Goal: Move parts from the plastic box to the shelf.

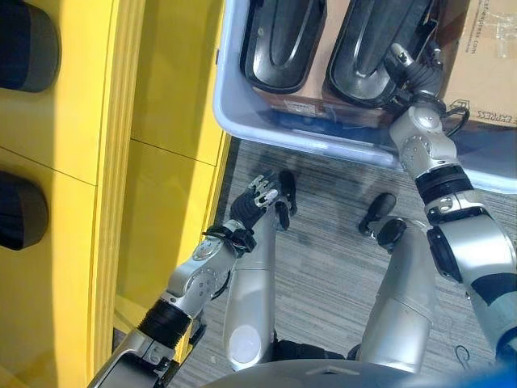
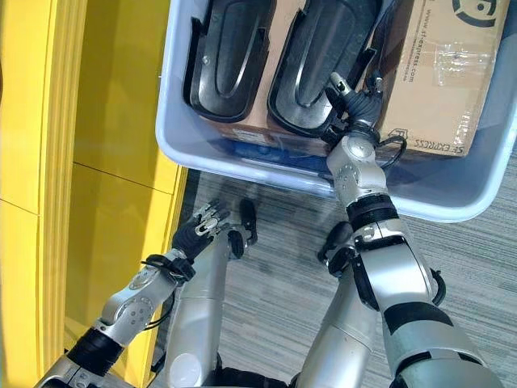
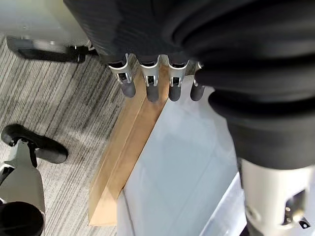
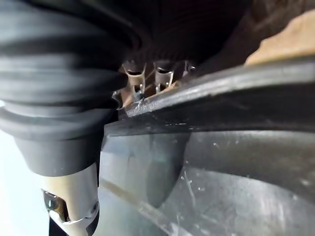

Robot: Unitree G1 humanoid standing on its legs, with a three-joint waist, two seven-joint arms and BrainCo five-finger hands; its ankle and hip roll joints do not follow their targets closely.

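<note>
A pale blue plastic box (image 1: 307, 137) stands on the floor ahead with two black moulded parts in it, one on the left (image 1: 283, 40) and one on the right (image 1: 376, 48). My right hand (image 2: 355, 97) reaches into the box at the right part's near edge. Its open fingers (image 4: 165, 76) reach over the rim of that black part (image 4: 221, 147), with their tips hidden behind it. The yellow shelf (image 1: 161, 121) rises on my left. Between shelf and box, my left hand (image 1: 262, 202) hangs low with straight fingers (image 3: 147, 83) and holds nothing.
A cardboard box (image 2: 452, 73) lies in the plastic box to the right of the parts. Two dark rounded things (image 1: 24, 44) (image 1: 20, 210) sit in the shelf at the far left. Grey striped carpet (image 2: 275, 307) covers the floor.
</note>
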